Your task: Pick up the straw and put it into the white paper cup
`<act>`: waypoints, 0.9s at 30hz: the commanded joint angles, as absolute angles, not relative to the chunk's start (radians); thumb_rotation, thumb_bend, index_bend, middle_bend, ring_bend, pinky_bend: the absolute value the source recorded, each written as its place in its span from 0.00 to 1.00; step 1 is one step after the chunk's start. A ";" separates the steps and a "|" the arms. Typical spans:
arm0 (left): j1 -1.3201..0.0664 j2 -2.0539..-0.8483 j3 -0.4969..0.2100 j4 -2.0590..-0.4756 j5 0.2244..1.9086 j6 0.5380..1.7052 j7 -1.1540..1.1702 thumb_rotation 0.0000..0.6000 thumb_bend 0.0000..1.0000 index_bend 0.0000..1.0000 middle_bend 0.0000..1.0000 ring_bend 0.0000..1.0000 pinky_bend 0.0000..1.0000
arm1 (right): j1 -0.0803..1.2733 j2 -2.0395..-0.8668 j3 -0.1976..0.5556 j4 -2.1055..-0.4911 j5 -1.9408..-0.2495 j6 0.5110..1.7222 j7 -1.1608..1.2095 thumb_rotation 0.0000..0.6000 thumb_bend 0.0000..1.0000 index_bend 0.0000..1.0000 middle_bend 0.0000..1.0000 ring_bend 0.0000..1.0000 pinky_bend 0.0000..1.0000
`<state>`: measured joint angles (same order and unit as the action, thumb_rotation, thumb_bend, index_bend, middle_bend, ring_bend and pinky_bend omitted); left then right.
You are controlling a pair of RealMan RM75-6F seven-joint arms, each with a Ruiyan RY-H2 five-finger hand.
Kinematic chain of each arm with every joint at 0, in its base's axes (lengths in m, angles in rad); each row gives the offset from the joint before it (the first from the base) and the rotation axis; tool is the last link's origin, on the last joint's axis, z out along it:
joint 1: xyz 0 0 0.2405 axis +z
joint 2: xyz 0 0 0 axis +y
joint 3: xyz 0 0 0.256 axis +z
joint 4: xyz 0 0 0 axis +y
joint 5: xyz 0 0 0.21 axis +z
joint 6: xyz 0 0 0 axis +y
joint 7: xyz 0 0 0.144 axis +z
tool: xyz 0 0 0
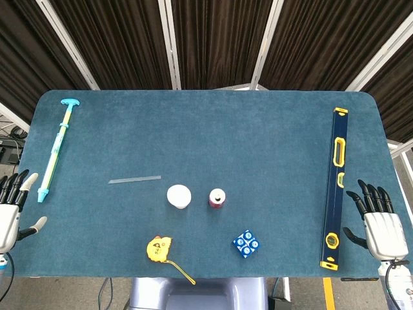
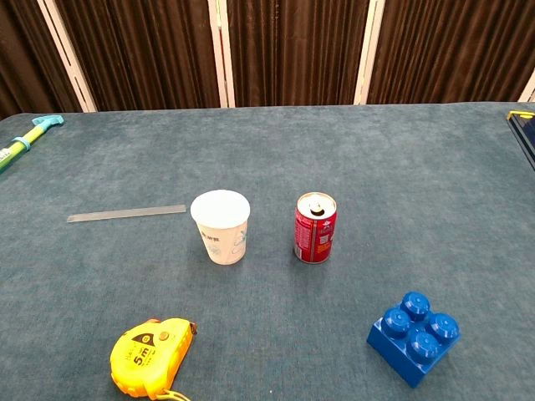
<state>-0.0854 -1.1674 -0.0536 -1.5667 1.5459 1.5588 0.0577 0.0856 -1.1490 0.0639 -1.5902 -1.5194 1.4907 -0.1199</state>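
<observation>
The left hand [image 1: 10, 206] is hovering at the left edge of the teal worktop [image 1: 271, 142], holding nothing, its fingers spread apart. Just beside it, a long green-and-cyan toy syringe pump [image 1: 55, 150] is lying along the left side. Nearer the middle, the clear straw [image 1: 134, 179] is lying flat, pointing toward the white paper cup [image 1: 179, 196], which is standing upright a little to its right and apart from it; in the chest view the straw [image 2: 127, 214] is ending just short of the cup [image 2: 221, 226]. A yellow tape measure [image 1: 160, 248] is sitting near the front edge. A red soda can [image 1: 217, 198] is standing upright just right of the cup. A blue toy brick [image 1: 246, 244] is resting further forward. A blue-and-yellow spirit level [image 1: 335, 187] is lying along the right side. The right hand [image 1: 381, 223] is hovering beside it, empty, its fingers spread.
</observation>
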 commanded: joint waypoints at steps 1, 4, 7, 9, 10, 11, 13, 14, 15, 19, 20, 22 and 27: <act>-0.086 -1.167 -0.054 -1.567 1.545 1.558 0.059 1.00 0.20 0.01 0.00 0.00 0.00 | 0.086 -1.149 0.064 -1.591 -1.519 1.490 -0.119 1.00 0.17 0.16 0.00 0.00 0.00; -0.085 -1.166 -0.053 -1.568 1.545 1.558 0.058 1.00 0.20 0.02 0.00 0.00 0.00 | 0.086 -1.148 0.064 -1.592 -1.518 1.490 -0.119 1.00 0.17 0.16 0.00 0.00 0.00; -0.086 -1.166 -0.053 -1.569 1.546 1.558 0.058 1.00 0.20 0.02 0.00 0.00 0.00 | 0.086 -1.148 0.064 -1.593 -1.518 1.489 -0.119 1.00 0.17 0.16 0.00 0.00 0.00; -0.086 -1.167 -0.053 -1.568 1.546 1.557 0.058 1.00 0.20 0.02 0.00 0.00 0.00 | 0.086 -1.147 0.064 -1.594 -1.516 1.487 -0.118 1.00 0.17 0.16 0.00 0.00 0.00; -0.086 -1.167 -0.053 -1.567 1.545 1.557 0.057 1.00 0.20 0.02 0.00 0.00 0.00 | 0.087 -1.146 0.064 -1.596 -1.514 1.484 -0.118 1.00 0.17 0.16 0.00 0.00 0.00; -0.086 -1.168 -0.054 -1.566 1.545 1.556 0.057 1.00 0.20 0.03 0.00 0.00 0.00 | 0.088 -1.145 0.064 -1.597 -1.513 1.482 -0.119 1.00 0.17 0.16 0.00 0.00 0.00; -0.087 -1.169 -0.054 -1.565 1.544 1.554 0.056 1.00 0.20 0.02 0.00 0.00 0.00 | 0.089 -1.144 0.065 -1.599 -1.509 1.478 -0.123 1.00 0.17 0.16 0.00 0.00 0.00; -0.088 -1.169 -0.054 -1.565 1.543 1.553 0.055 1.00 0.20 0.02 0.00 0.00 0.00 | 0.090 -1.144 0.065 -1.601 -1.508 1.477 -0.124 1.00 0.17 0.16 0.00 0.00 0.00; -0.088 -1.169 -0.054 -1.565 1.542 1.552 0.054 1.00 0.20 0.02 0.00 0.00 0.00 | 0.090 -1.144 0.065 -1.602 -1.507 1.476 -0.124 1.00 0.17 0.16 0.00 0.00 0.00; -0.089 -1.169 -0.055 -1.563 1.540 1.549 0.052 1.00 0.20 0.02 0.00 0.00 0.00 | 0.092 -1.142 0.067 -1.607 -1.500 1.470 -0.129 1.00 0.17 0.16 0.00 0.00 0.00; -0.089 -1.169 -0.055 -1.562 1.538 1.548 0.052 1.00 0.20 0.02 0.00 0.00 0.00 | 0.092 -1.142 0.067 -1.609 -1.499 1.469 -0.131 1.00 0.17 0.16 0.00 0.00 0.00; -0.089 -1.169 -0.054 -1.564 1.538 1.547 0.053 1.00 0.20 0.02 0.00 0.00 0.00 | 0.091 -1.142 0.067 -1.609 -1.499 1.472 -0.133 1.00 0.17 0.16 0.00 0.00 0.00; -0.088 -1.167 -0.050 -1.569 1.546 1.550 0.060 1.00 0.20 0.02 0.00 0.00 0.00 | 0.087 -1.143 0.065 -1.604 -1.504 1.480 -0.122 1.00 0.17 0.16 0.00 0.00 0.00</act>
<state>-0.0885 -1.1669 -0.0502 -1.5691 1.5458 1.5497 0.0600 0.0870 -1.1433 0.0656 -1.6049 -1.5034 1.4800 -0.1223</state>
